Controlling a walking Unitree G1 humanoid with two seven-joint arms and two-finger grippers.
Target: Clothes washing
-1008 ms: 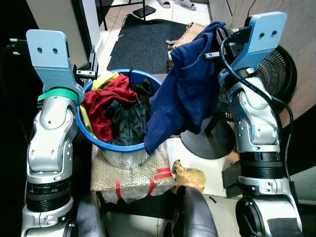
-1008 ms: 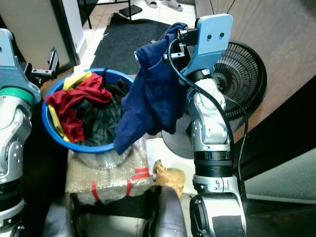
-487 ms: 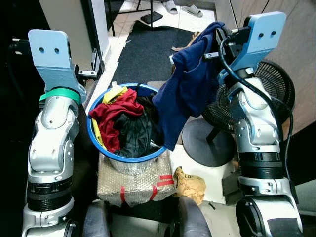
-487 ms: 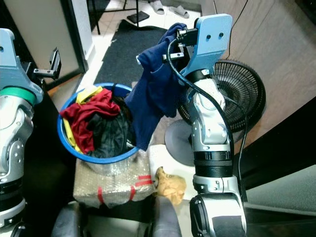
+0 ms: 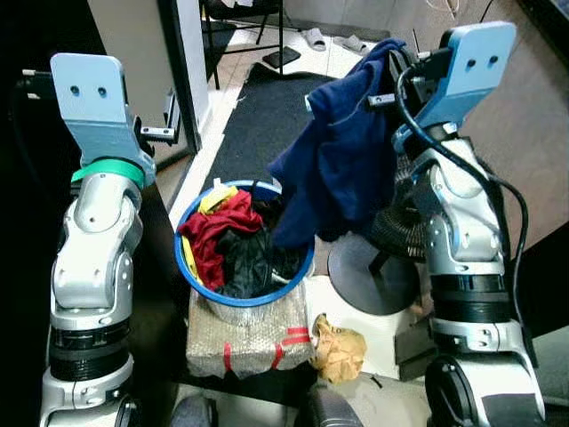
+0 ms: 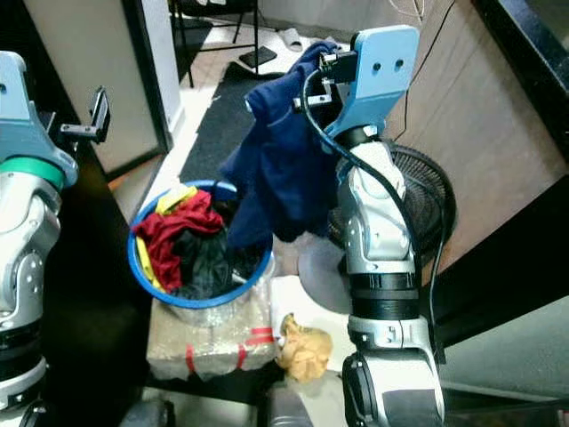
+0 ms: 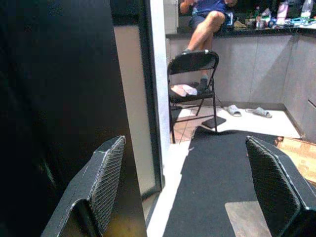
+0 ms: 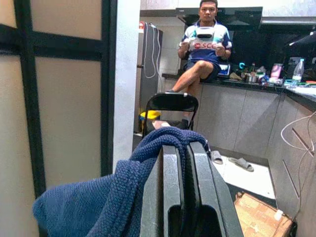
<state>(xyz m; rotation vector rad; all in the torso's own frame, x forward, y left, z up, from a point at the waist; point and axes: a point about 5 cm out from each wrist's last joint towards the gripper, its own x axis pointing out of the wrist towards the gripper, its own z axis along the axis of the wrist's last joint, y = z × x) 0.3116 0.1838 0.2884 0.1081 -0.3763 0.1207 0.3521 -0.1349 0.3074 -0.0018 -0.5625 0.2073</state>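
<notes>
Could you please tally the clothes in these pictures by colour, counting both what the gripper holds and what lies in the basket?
Navy blue: 1, the navy garment hanging from the shut right gripper
Red: 1, the red garment in the blue basket
Black: 1, the black garment in the basket
Yellow: 1, the yellow garment at the basket's rim
Total: 4 that can be told apart; more may lie underneath.

A basket [image 5: 298, 277] sat on a wrapped box [image 5: 249, 334] on the floor, between the robot's two raised arms, with a heap of clothes [image 5: 229, 249] in it. A garment [image 5: 342, 160] hung from the right gripper [image 8: 181, 163], above and to the right of the basket. A fan [image 5: 391, 233] stood behind the right arm. A mat [image 5: 262, 120] lay beyond the basket, a folding chair [image 7: 193, 81] beyond that.
</notes>
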